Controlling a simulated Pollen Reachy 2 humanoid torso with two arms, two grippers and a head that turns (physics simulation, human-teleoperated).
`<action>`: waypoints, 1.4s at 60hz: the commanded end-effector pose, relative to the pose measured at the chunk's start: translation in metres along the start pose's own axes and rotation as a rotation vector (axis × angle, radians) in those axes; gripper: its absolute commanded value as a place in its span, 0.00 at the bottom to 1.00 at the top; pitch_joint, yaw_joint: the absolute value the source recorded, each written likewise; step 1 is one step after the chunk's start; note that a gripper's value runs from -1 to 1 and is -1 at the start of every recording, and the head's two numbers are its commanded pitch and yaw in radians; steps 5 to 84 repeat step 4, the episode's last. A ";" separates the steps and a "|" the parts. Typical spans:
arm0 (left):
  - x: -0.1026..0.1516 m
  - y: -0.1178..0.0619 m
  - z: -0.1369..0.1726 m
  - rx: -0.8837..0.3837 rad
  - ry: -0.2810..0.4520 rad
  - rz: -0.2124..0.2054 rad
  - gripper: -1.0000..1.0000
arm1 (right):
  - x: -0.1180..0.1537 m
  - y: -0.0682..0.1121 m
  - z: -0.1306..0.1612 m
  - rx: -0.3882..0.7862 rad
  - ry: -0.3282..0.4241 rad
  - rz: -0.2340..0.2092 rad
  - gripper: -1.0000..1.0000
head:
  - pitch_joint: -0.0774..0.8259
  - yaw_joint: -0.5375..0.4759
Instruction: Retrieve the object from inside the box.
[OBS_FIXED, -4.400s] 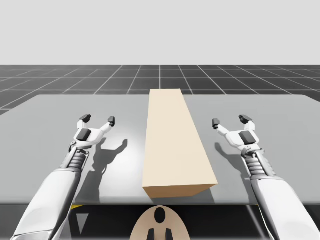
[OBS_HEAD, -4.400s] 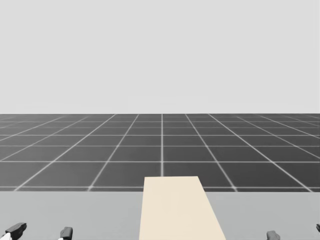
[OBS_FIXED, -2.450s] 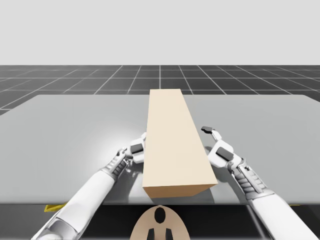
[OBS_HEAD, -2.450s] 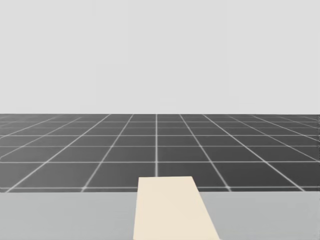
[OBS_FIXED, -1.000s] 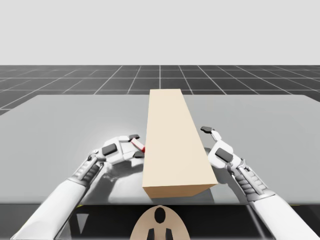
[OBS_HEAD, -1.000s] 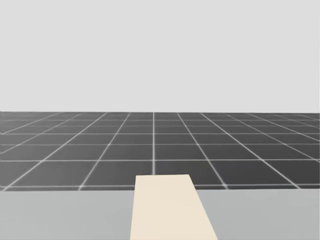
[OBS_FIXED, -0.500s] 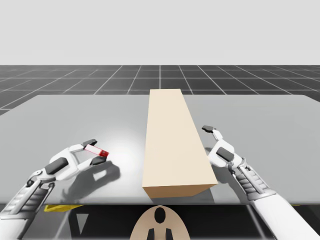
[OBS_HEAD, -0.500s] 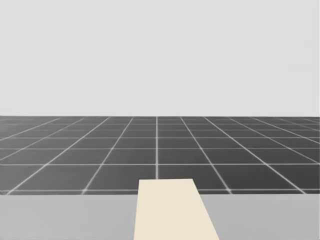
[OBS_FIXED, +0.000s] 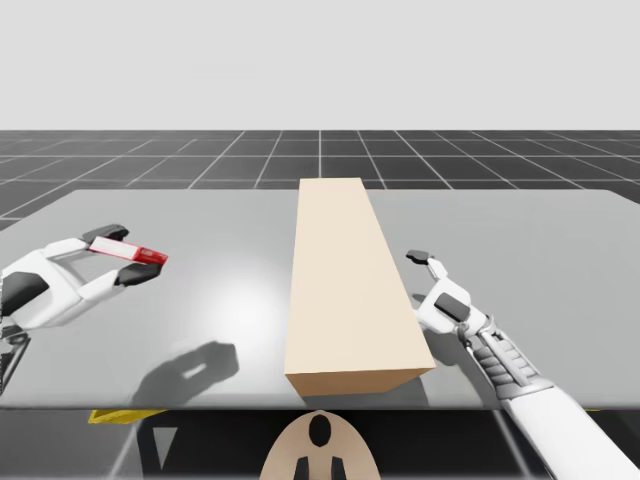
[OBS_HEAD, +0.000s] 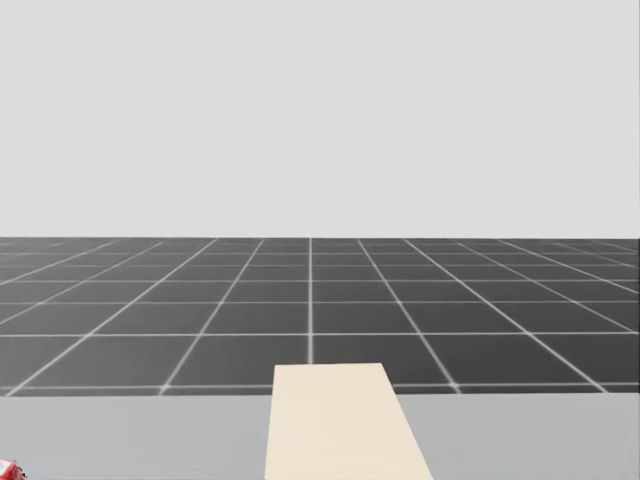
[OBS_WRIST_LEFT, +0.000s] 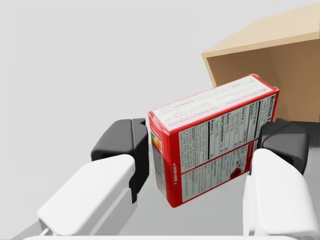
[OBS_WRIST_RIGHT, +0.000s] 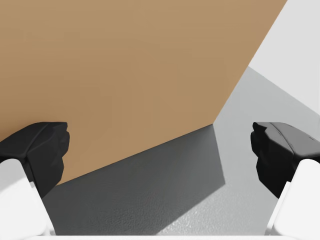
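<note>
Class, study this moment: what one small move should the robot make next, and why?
Probably lower the left gripper to set the small red box on the table beneath it. It is already outside the long tan box, clamped between both fingers and held above the table, its shadow lying below.

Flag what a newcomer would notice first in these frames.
The long tan box running down the middle of the grey table dominates. Next comes the small red and white carton clamped in my left gripper, held above the table's left side with its shadow below. My right gripper sits open beside the tan box's right wall.
</note>
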 end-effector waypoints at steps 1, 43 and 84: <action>0.051 0.026 -0.022 0.028 -0.060 -0.101 1.00 | 0.000 0.001 -0.001 0.003 -0.008 -0.009 0.00 | 0.06 0.51; 0.067 0.031 -0.029 0.030 -0.074 -0.129 1.00 | 0.000 0.000 -0.001 0.000 -0.009 -0.011 0.00 | 0.06 0.51; 0.067 0.031 -0.029 0.030 -0.074 -0.129 1.00 | 0.000 0.000 -0.001 0.000 -0.009 -0.011 0.00 | 0.06 0.51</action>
